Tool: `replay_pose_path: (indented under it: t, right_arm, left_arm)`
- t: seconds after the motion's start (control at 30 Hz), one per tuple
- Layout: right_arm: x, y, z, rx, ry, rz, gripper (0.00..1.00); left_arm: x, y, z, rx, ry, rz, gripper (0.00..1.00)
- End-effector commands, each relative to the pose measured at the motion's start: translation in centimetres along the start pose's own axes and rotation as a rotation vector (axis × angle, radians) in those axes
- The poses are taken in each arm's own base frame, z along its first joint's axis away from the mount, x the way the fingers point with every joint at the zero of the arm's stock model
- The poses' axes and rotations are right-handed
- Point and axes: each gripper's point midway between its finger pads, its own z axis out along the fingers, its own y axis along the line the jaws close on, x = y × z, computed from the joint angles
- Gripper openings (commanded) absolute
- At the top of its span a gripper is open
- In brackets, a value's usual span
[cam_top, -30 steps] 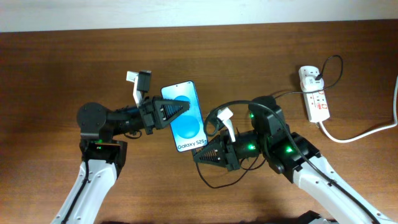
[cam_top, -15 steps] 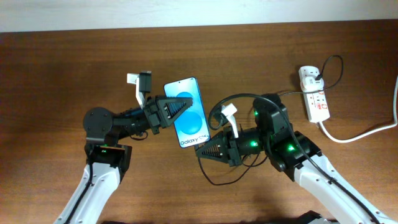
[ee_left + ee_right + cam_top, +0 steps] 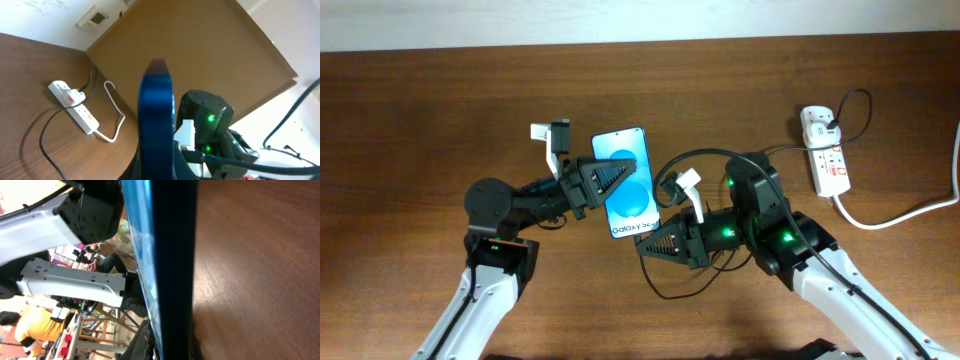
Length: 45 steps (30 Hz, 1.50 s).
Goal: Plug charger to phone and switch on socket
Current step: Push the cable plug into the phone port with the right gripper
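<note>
Progress: looks to have charger (image 3: 700, 154) already plugged into socket (image 3: 825, 152) at far right; yet to join tip to phone (image 3: 638, 210) and power socket on | left claw (image 3: 620, 180): clamped on slim glossy phone, lifted mid-table | right claw (image 3: 648, 248): just beside phone's lower end, cannot tell grip | thin limp black cable, hard white strip, wood-grain table (image 3: 420, 100)

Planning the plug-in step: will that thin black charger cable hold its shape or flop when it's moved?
Probably floppy: the charger cable curves in loose loops around the right arm. It looks thin, so it is likely light and would trail along rather than push straight.
</note>
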Motion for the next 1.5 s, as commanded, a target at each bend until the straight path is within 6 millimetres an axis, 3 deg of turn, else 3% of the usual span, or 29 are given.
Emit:
replay_pose_path:
  t: [0.0, 0.13, 0.27, 0.33, 0.4, 0.47, 0.5, 0.57, 0.67, 0.7, 0.77, 0.83, 0.9, 0.97, 1.03, 1.1, 1.13, 1.3, 1.33, 1.37, 1.47]
  right_arm:
    - [-7.2, 6.0, -1.8, -0.019, -0.152, -0.304, 0.04]
    - [-7.7, 6.4, -1.9, -0.027, -0.169, -0.318, 0.08]
    - [-6.9, 5.6, -1.7, -0.013, -0.142, -0.256, 0.3]
    - [-6.5, 4.9, -1.6, 0.015, -0.131, -0.238, 0.39]
    - [-5.9, 4.1, -1.5, 0.045, -0.116, -0.209, 0.42]
    - [-5.4, 3.5, -1.4, 0.066, -0.099, -0.201, 0.57]
    - [-5.3, 2.3, -1.5, 0.126, -0.104, -0.169, 0.61]
    - [-3.9, 0.1, -1.8, 0.23, -0.072, -0.097, 0.63]
    - [-2.4, -0.3, -1.6, 0.241, -0.017, -0.102, 0.64]
    - [-1.8, -0.1, -1.2, 0.231, 0.008, -0.16, 0.65]
    - [-1.5, -0.2, -0.9, 0.226, 0.017, -0.162, 0.66]
    - [-1.4, -0.8, -0.7, 0.227, 0.022, -0.153, 0.66]
    - [-1.5, -0.8, 0.1, 0.162, 0.035, -0.13, 0.63]
    - [-2.2, 0.7, 1.0, 0.011, 0.036, -0.149, 0.47]
    - [-2.1, -0.6, 1.5, 0.019, 0.048, -0.103, 0.37]
    - [-1.8, -0.9, 2.1, 0.011, 0.066, -0.076, 0.33]
    - [-1.7, -0.6, 2.6, 0.0, 0.071, -0.094, 0.25]
    - [-2.5, 0.0, 2.9, -0.017, 0.051, -0.103, 0.2]
    - [-2.7, 0.1, 2.9, -0.019, 0.046, -0.097, 0.17]
    - [-2.7, 0.1, 2.9, -0.018, 0.044, -0.102, 0.06]
    - [-2.7, 0.1, 2.9, -0.016, 0.043, -0.101, 0.04]
  left_arm:
    - [10.0, -1.1, 0.7, 0.131, 0.345, -0.146, 0.0]
    - [9.5, -0.6, 1.0, 0.104, 0.314, -0.174, 0.0]
    - [8.0, 0.3, -0.1, 0.077, 0.272, -0.179, 0.0]
    - [6.2, 1.1, -1.7, 0.059, 0.237, -0.178, 0.0]
    - [4.6, 1.3, -2.6, 0.045, 0.189, -0.172, 0.0]
    - [3.0, 1.1, -3.2, 0.04, 0.129, -0.15, 0.0]
    - [2.4, 0.9, -3.3, 0.041, 0.105, -0.141, 0.0]
    - [1.5, 0.5, -3.3, 0.045, 0.063, -0.122, 0.0]
    - [-1.2, 1.9, -4.3, -0.017, -0.076, -0.129, 0.0]
    - [-3.2, 2.7, -4.8, -0.054, -0.192, -0.173, 0.0]
    - [-5.2, 3.5, -5.4, -0.09, -0.314, -0.177, 0.0]
    - [-6.2, 3.7, -5.8, -0.103, -0.378, -0.189, 0.0]
    - [-7.0, 2.5, -5.9, -0.07, -0.408, -0.126, 0.0]
    - [-7.0, 2.4, -5.9, -0.067, -0.407, -0.122, 0.0]
    - [-6.9, 2.4, -5.9, -0.066, -0.405, -0.121, 0.0]
    - [-6.8, 2.4, -5.9, -0.064, -0.396, -0.121, 0.0]
    - [-6.7, 2.3, -5.8, -0.064, -0.39, -0.117, 0.0]
    - [-6.3, 2.3, -5.5, -0.063, -0.368, -0.105, 0.0]
    - [-6.1, 2.2, -5.3, -0.061, -0.361, -0.093, 0.0]
    - [-5.9, 2.2, -5.1, -0.061, -0.354, -0.096, 0.0]
    - [-5.7, 2.1, -4.9, -0.056, -0.346, -0.099, 0.0]
